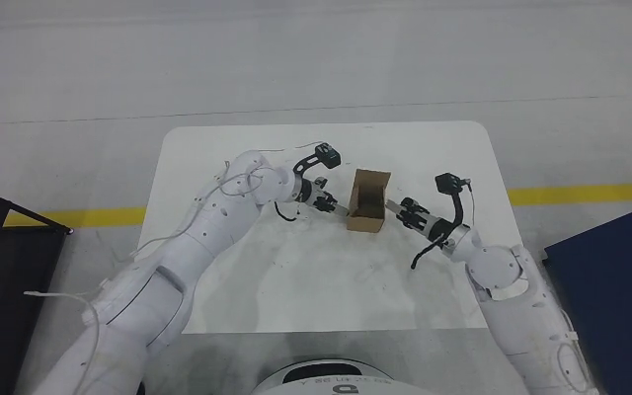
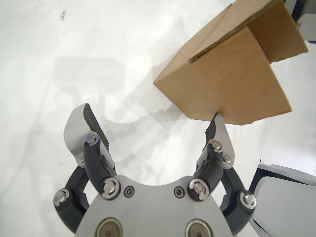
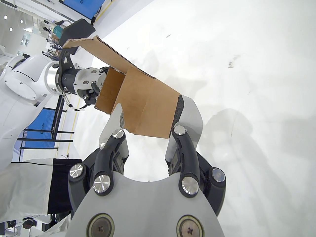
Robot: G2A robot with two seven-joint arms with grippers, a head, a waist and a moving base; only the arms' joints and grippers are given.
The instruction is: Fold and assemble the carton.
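1. Just ahead of the left tool [image 2: 151, 110], the carton [image 1: 367, 198] stood on the surface [image 1: 326, 286], open-topped, with bare cardboard inside.
2. Left tool's fingers [image 2: 93, 122] were spread, one tip touching a carton corner.
3. Right tool [image 3: 149, 103] was part open at the carton's opposite wall.

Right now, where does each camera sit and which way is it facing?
Top view: on the robot above its arms, looking down at the white table; the carton stands mid-table, an arm on each side.
Left wrist view: on the left wrist, looking past the open left gripper at the carton's corner; one fingertip touches it.
Right wrist view: on the right wrist, looking past the right gripper at the carton, the left arm beyond.
Shared: both wrist views face the carton from opposite sides.
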